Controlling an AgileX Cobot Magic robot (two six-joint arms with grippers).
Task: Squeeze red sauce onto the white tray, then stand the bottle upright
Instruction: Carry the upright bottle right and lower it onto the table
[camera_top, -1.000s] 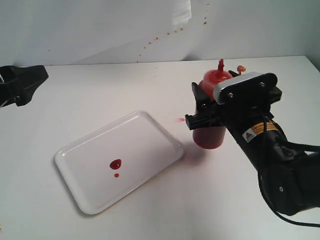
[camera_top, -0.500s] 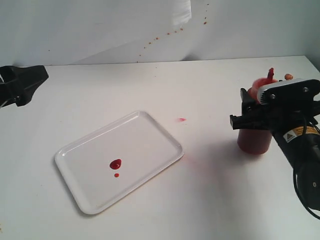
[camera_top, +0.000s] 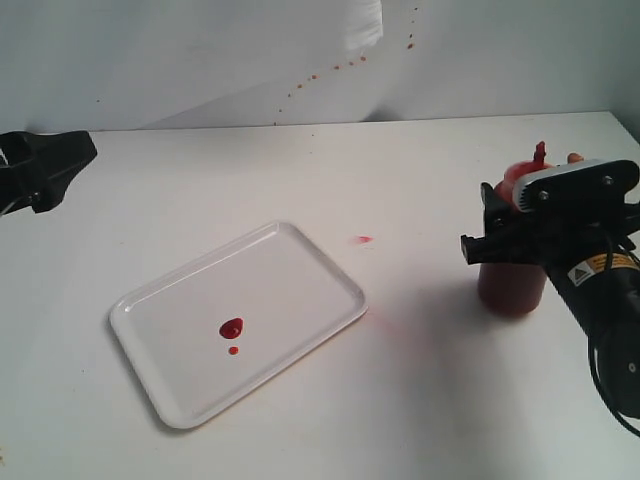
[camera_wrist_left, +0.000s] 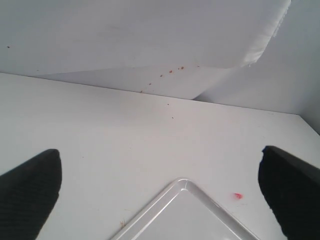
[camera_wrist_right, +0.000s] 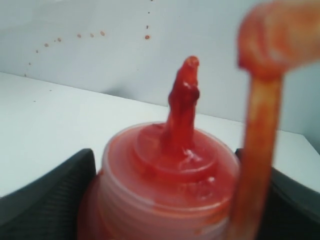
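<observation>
The white tray (camera_top: 296, 287) lies left of centre on the table. On it sit a coin-sized blob of red sauce (camera_top: 231, 327) and a tinier drop (camera_top: 233, 350). At the far right the bottle (camera_top: 508, 288) stands upright with my right gripper (camera_top: 512, 243) shut on its upper body. Whether its base touches the table I cannot tell. In the right wrist view the bottle (camera_wrist_right: 165, 175) fills the space between the fingers, with the sauce-coated nozzle (camera_wrist_right: 183, 100) and the tethered tip cover (camera_wrist_right: 272, 40) showing. My left gripper (camera_top: 45, 165) is open at the far left, empty, facing a tray (camera_wrist_left: 182, 182) corner.
A small pinkish-red smear (camera_top: 363, 239) marks the table between tray and bottle, and shows as a red smear (camera_wrist_left: 238, 196) in the left wrist view. Fine red specks dot the white back wall (camera_top: 320, 75). The table's right edge is close to the bottle.
My right gripper has carried the upright bottle from just beside the tray far out to the right, then settled slightly lower. The tray, the sauce and the left arm are unchanged.
</observation>
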